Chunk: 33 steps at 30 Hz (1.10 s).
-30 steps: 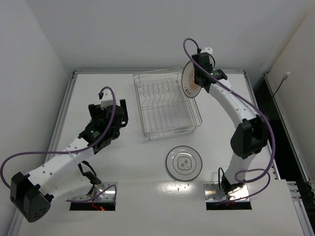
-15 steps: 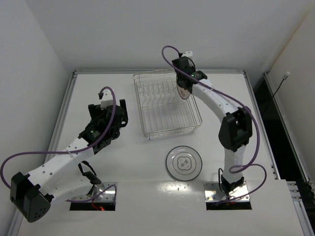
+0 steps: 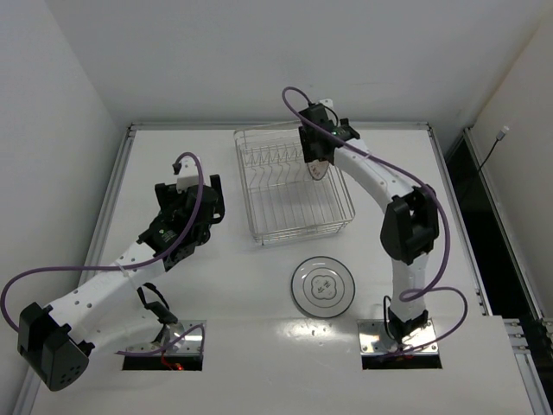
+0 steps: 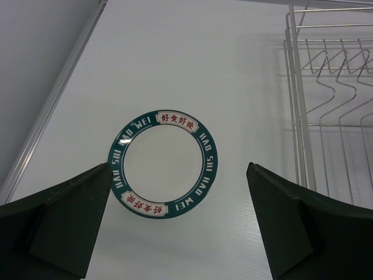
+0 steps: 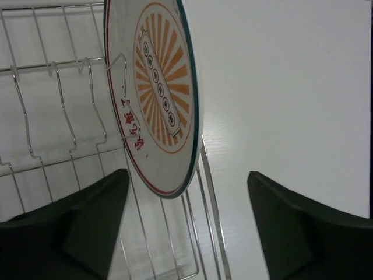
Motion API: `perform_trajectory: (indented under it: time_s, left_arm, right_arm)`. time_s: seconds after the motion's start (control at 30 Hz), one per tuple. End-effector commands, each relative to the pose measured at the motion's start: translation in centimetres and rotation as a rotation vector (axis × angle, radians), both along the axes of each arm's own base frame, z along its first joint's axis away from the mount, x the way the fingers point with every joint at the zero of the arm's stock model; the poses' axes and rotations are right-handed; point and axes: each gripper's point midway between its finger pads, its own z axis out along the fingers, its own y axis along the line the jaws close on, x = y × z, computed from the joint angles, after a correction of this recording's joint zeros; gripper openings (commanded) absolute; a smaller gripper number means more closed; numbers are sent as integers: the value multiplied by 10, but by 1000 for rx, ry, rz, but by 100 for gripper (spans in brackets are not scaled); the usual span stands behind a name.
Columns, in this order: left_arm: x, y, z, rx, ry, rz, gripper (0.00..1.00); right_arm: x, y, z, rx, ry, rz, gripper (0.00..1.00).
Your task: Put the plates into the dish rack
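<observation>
The orange plate point(image 5: 157, 99) stands on edge at the right end of the rack point(image 5: 205, 175), its sunburst face turned toward the row of tines. One tine point(image 5: 125, 87) crosses in front of that face, so the plate seems to be in the end slot, tilted a little. Upright is how the tines can hold it; laid flat it would take the room of several plates. The right claw point(image 5: 186, 175) hangs just above it with its jaws spread wide and neither finger touching the plate, so it grips nothing. I judge this plate to be loaded, or very nearly.

The dark plate point(image 3: 324, 286) lies flat on the table point(image 3: 173, 156), near the arm bases and well apart from the rack's near rim, not yet loaded.

The left claw point(image 4: 179, 166) hovers to the left of the rack, jaws wide apart and empty. Flat on the table beneath it lies a green plate point(image 4: 163, 175) with lettering round its rim, centred between the fingers, which suggests a pick is being lined up.

The overhead view places both arms, the rack point(image 3: 259, 233) and the dark plate, but shows the orange plate point(image 3: 318, 170) only as a sliver under the right claw point(image 3: 315, 160), and the left claw point(image 3: 194, 207) hides the green plate altogether. Only the wrist views show the slot, the open jaws and that third plate.
</observation>
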Motion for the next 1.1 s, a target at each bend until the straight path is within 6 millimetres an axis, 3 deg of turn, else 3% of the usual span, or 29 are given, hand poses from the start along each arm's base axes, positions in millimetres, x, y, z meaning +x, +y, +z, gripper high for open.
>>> perform_trajectory:
  time_s: [0.0, 0.03, 0.07, 0.1, 0.13, 0.2, 0.23, 0.27, 0.3, 0.33, 0.37, 0.4, 0.5, 0.53, 0.7, 0.73, 0.9, 1.07]
  left_arm:
    - [2, -1, 23, -29, -55, 9, 100]
    - [2, -1, 23, -29, -55, 9, 100]
    - [2, -1, 23, -29, -55, 9, 100]
    - [1, 0, 25, -35, -63, 9, 100]
    - [1, 0, 25, -35, -63, 9, 100]
    - [1, 0, 25, -35, -63, 9, 100]
    - [0, 1, 28, -40, -70, 9, 100]
    - [0, 1, 28, -41, -70, 9, 100]
    - [0, 2, 28, -37, -73, 19, 100]
    - [0, 3, 28, -37, -73, 19, 100]
    - [0, 3, 28, -37, -73, 19, 100]
    - [0, 3, 28, -37, -73, 19, 100]
    - [-1, 4, 29, -34, -75, 27, 100]
    - [-1, 4, 29, -34, -75, 27, 100]
    - [-1, 4, 29, -34, -75, 27, 100]
    - [-1, 6, 29, -31, -77, 35, 100]
    - [-2, 8, 28, -22, -73, 44, 100]
    - [-2, 8, 28, -22, -73, 44, 100]
  right_arm:
    - [-25, -11, 66, 99, -75, 9, 88]
    - [-31, -8, 73, 146, -79, 59, 99]
    - [-49, -8, 59, 152, -28, 96, 99]
    - [-60, -4, 60, 207, -15, 142, 99]
    - [-85, -10, 65, 237, -18, 154, 99]
    - [-119, -14, 58, 342, 14, 135, 99]
    - [-147, -26, 26, 360, 94, 102, 99]
    - [-169, -34, 43, 449, 38, 75, 99]
    - [-198, -35, 10, 496, 121, 72, 99]
    - [-213, -39, 5, 547, 126, 56, 99]
    - [-234, -34, 14, 638, 110, 79, 99]
    - [-256, -34, -11, 662, 174, 70, 99]
    - [-296, -30, -34, 764, 293, 42, 99]
    - [-309, -33, -55, 765, 362, 17, 99]
    - [-347, -33, -101, 849, 568, -70, 99]
    - [-348, -26, -104, 905, 595, -56, 99]
    - [-360, -29, -143, 1071, 682, -133, 99]
    - [-358, -34, -156, 1143, 735, -107, 98]
